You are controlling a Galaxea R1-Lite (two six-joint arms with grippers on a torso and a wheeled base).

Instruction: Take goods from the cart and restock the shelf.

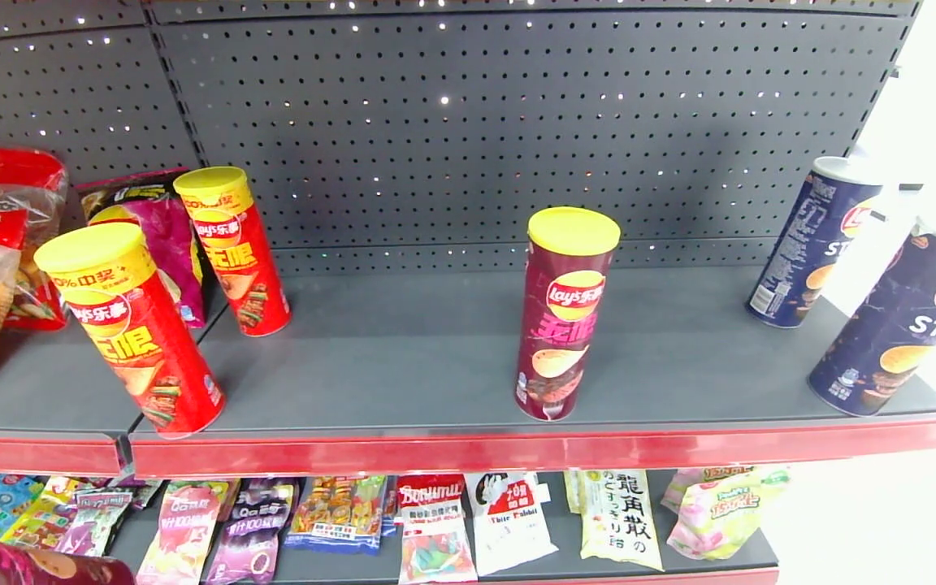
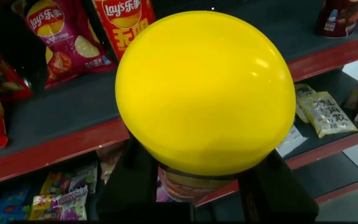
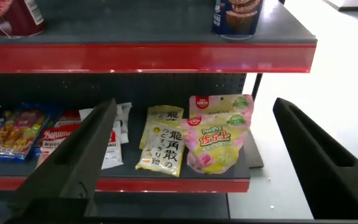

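Clipping the red front lip of the shelf (image 1: 517, 451) looks the likeliest mishap: the can with the yellow lid (image 2: 204, 93) sits in the left jaws, which are closed on its body below the lid, one on each flank, and it hangs out in front of that lip rather than over the board, so a forward push made too low would drive its base into the edge and twist it in the grip. Its wall is round and slick, so I judge it could turn or slide if bumped. Beyond it stand the front red can (image 1: 131, 325), right at the lip at about eight o'clock of the shelf in the head view, and the rear red can (image 1: 232, 252) and pink bag (image 1: 163, 236) at about ten; a careless entry could topple the front one off the edge. Safer ground seems the bare stretch between the red cans and the maroon can (image 1: 565, 313), which stands near the lip at six o'clock. A maroon shape (image 1: 29, 565) low at seven o'clock of the head view may be this same can; I cannot tell. The right jaws are spread wide with nothing between them, before the lower shelf (image 3: 166, 185) and facing its snack bags (image 3: 219, 140); higher up a blue can (image 3: 236, 15) stands close to the lip at about four o'clock, and lifting that arm straight up could strike the edge and shake it down.
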